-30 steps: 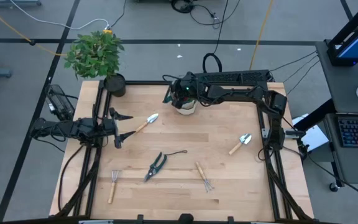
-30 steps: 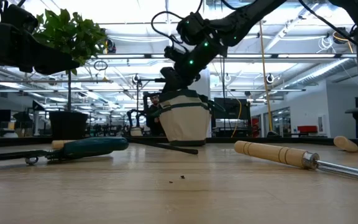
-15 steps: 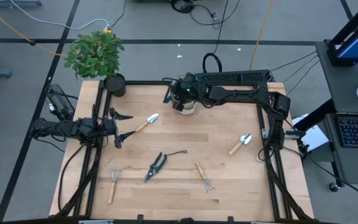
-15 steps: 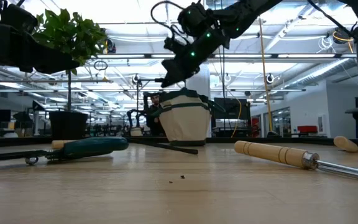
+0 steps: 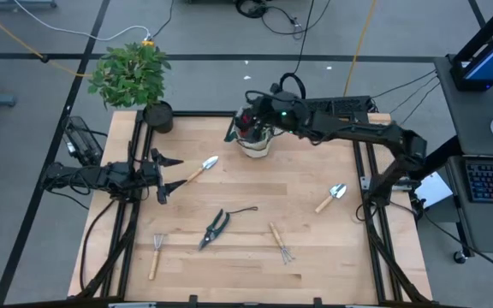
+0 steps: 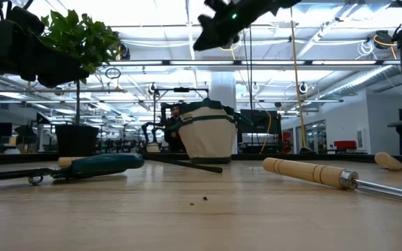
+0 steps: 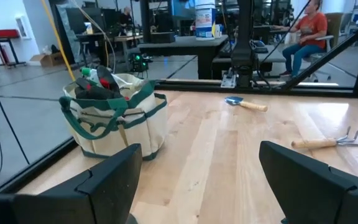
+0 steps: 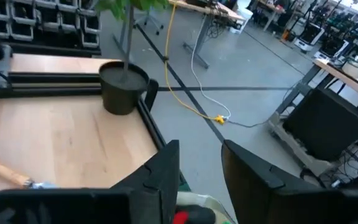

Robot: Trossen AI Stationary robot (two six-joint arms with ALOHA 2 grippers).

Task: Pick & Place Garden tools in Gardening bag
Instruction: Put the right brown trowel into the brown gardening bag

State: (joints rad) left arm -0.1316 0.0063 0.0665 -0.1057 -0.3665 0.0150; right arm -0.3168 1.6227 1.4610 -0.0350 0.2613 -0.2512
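Note:
The beige gardening bag (image 5: pixel 255 144) stands upright at the table's far middle. It also shows in the low view (image 6: pixel 206 138) and in the left wrist view (image 7: pixel 113 118), with a red-and-black glove and a green sprayer in its top. My right gripper (image 8: pixel 201 171) is open and empty, above the bag's mouth (image 5: pixel 248 122). My left gripper (image 5: pixel 165 175) is open and empty at the table's left edge. On the wood lie two trowels (image 5: pixel 199 169) (image 5: pixel 330 197), the dark shears (image 5: pixel 215 227) and two rakes (image 5: pixel 155 254) (image 5: pixel 281 242).
The leafy plant in its black pot (image 5: pixel 157 115) stands at the table's far left corner, well to the left of the bag. A black frame rail (image 5: pixel 315 113) runs along the table's far edge. A person sits in the room beyond the table (image 7: pixel 303 28).
My right gripper has gone up from the top of the bag and now hangs well clear above it. The bag has stayed upright in its place. My left arm has kept still.

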